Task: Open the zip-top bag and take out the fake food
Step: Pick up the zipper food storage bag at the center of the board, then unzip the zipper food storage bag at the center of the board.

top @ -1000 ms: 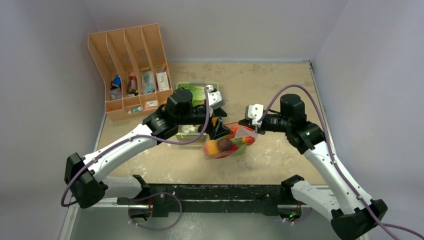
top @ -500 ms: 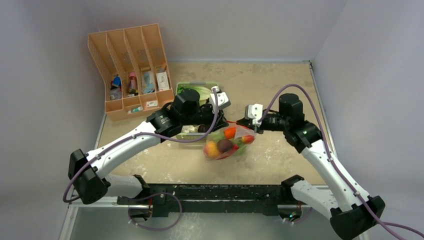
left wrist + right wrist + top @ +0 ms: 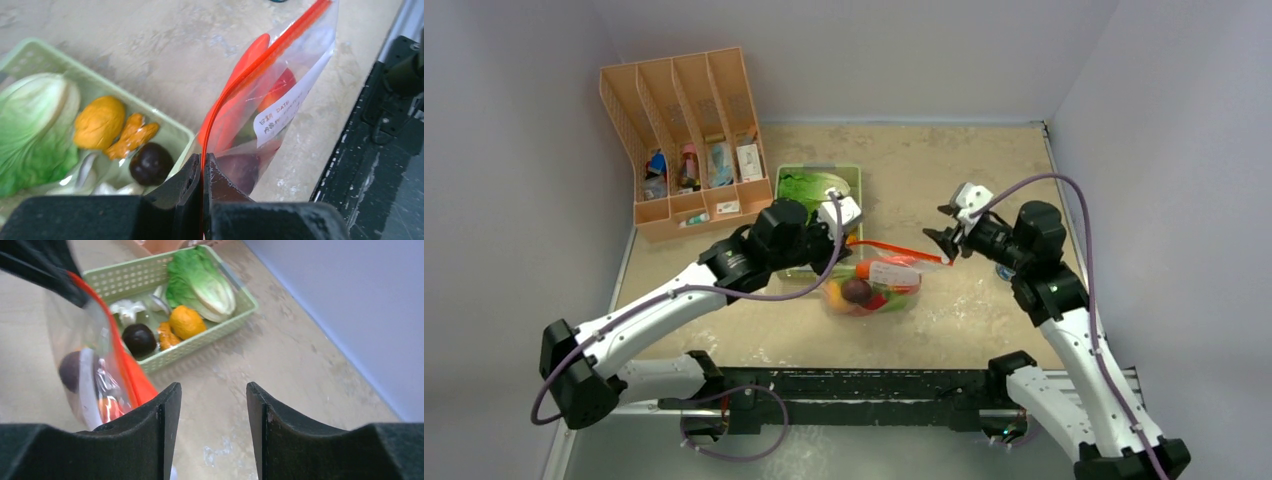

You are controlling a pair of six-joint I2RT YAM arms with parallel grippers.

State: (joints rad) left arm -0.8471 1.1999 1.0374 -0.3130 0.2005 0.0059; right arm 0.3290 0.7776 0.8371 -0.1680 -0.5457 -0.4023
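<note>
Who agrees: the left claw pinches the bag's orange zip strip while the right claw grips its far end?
The right claw is open, gripping nothing, as the right wrist view shows. The left claw does pinch the zip-top bag by its strip.

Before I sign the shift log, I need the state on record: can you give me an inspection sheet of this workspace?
Surface: beige tabletop, scuffed with pale marks.
Job's things: zip-top bag between the arms, fake food inside; whether the zip is open cannot be told.
Clutter: green tray of toy produce; orange file rack with small items.
Pincers: left pincer shut on the bag's orange strip; right pincer open, nothing between its fingers.
Cables: a purple cable loops along each arm.
Surroundings: plain grey walls; a small blue round item on the table by the right arm.
</note>
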